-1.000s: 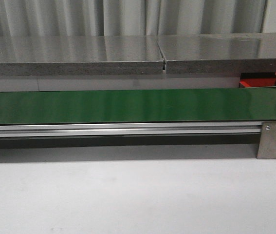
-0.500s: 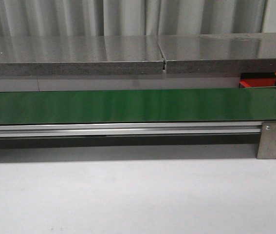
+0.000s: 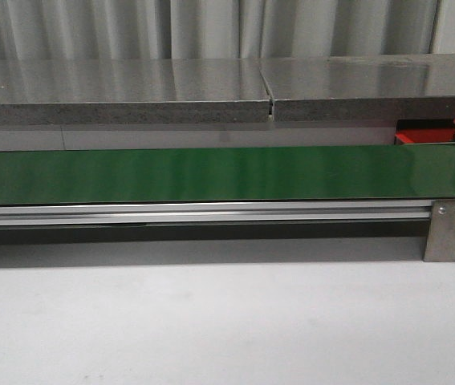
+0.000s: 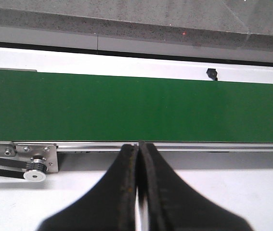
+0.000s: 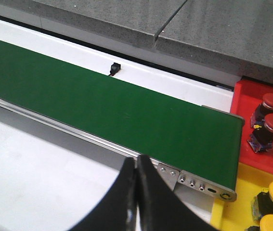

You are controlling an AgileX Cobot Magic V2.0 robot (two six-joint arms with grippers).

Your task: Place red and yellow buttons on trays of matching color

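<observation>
With both the left end effector [image 4: 137,159] and right end effector [image 5: 136,180] closed and empty, any button arriving on the bare green belt [image 3: 211,172] risks passing ungrasped.

Soft, even overhead light is filling all three views, laying pale glare streaks along the green belt [image 3: 211,172] and a sheen on the grey stone ledge [image 3: 115,80], while the belt frame is casting a faint shadow forward.

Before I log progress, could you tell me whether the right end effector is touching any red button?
Apart. The right wrist view shows the right end effector shut over the white table, with the green belt between it and the red buttons.
</observation>
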